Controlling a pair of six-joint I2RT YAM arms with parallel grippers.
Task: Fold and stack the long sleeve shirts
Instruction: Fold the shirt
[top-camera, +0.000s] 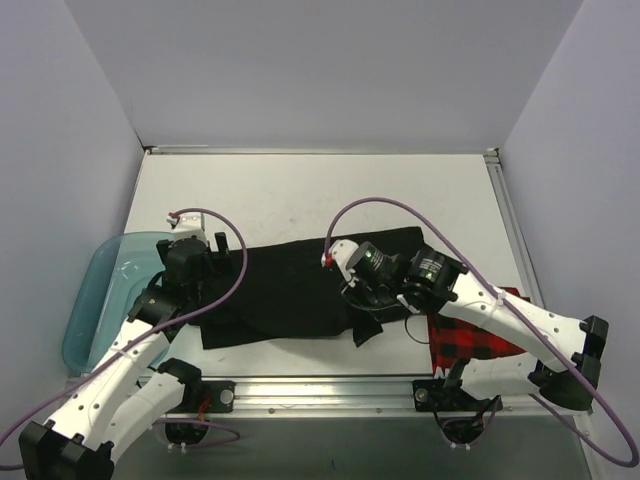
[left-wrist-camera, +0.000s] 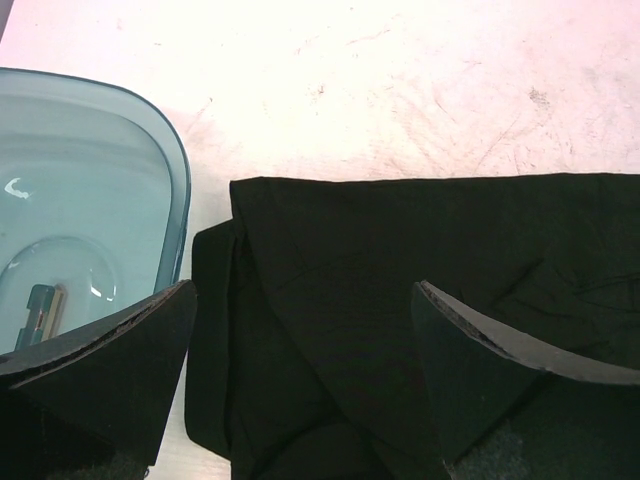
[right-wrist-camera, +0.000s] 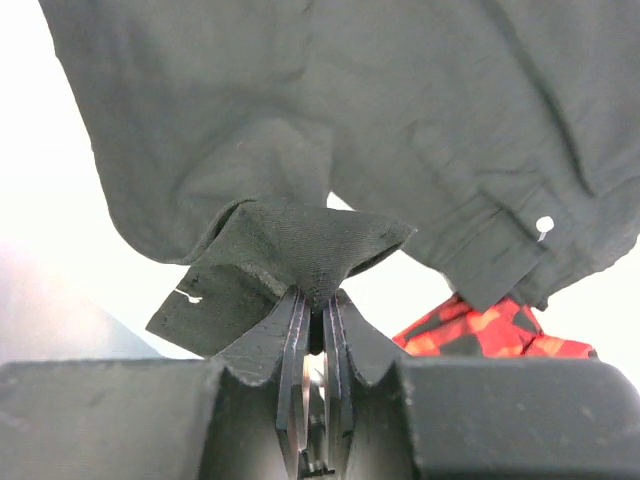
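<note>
**Top view.** The black shirt (top-camera: 290, 290) lies spread across the worktop (top-camera: 300, 190). The teal tub (top-camera: 95, 300) is at its left end. The red-and-black check shirt (top-camera: 475, 340) is at its right end, partly under the right arm.

**Left wrist view.** The left claw (left-wrist-camera: 300, 300) is spread wide above the black shirt's folded left edge. The tub's rim sits just beside that edge.

**Right wrist view.** The right claw (right-wrist-camera: 315, 310) is pressed together, pinching a raised fold of the black shirt. 1 white button (right-wrist-camera: 544, 225) shows on a cuff to the right of the pinch. The check shirt shows below that cuff.
</note>
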